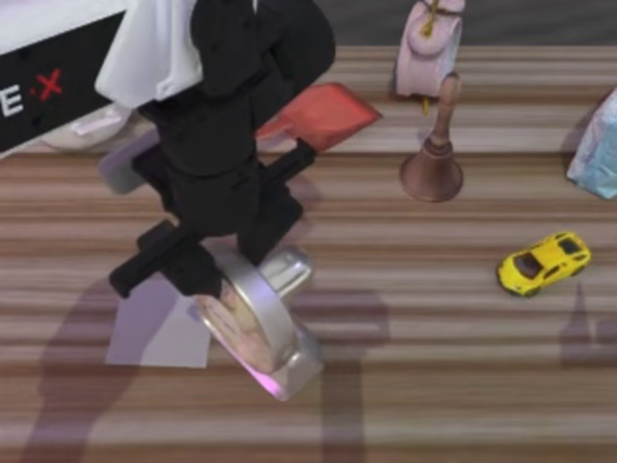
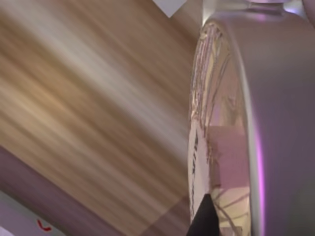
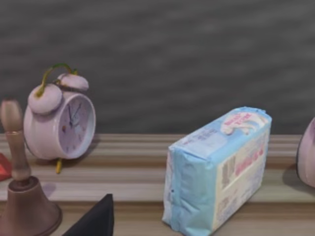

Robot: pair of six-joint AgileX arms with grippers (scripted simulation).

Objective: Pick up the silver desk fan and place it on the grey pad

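The silver desk fan [image 1: 253,326] stands on edge, tilted, over the right edge of the grey pad [image 1: 159,333]. Its motor [image 1: 289,270] points to the back right and its small base [image 1: 294,371] is at the front. My left gripper [image 1: 222,287] comes down from above and is shut on the fan's upper rim. In the left wrist view the tan-pink grille face [image 2: 216,147] and silver rim [image 2: 280,123] fill the right side of the picture, with one dark fingertip [image 2: 203,219] against the grille. My right gripper is outside the top view; a dark part of it [image 3: 96,219] shows in its wrist view.
At the back lie a red flat piece [image 1: 323,114], a brown hand bell [image 1: 434,159] and a pale alarm clock [image 1: 429,43]. A yellow toy car [image 1: 545,262] and a blue tissue pack [image 1: 598,145] sit on the right. A white bowl [image 1: 87,127] is half hidden at the back left.
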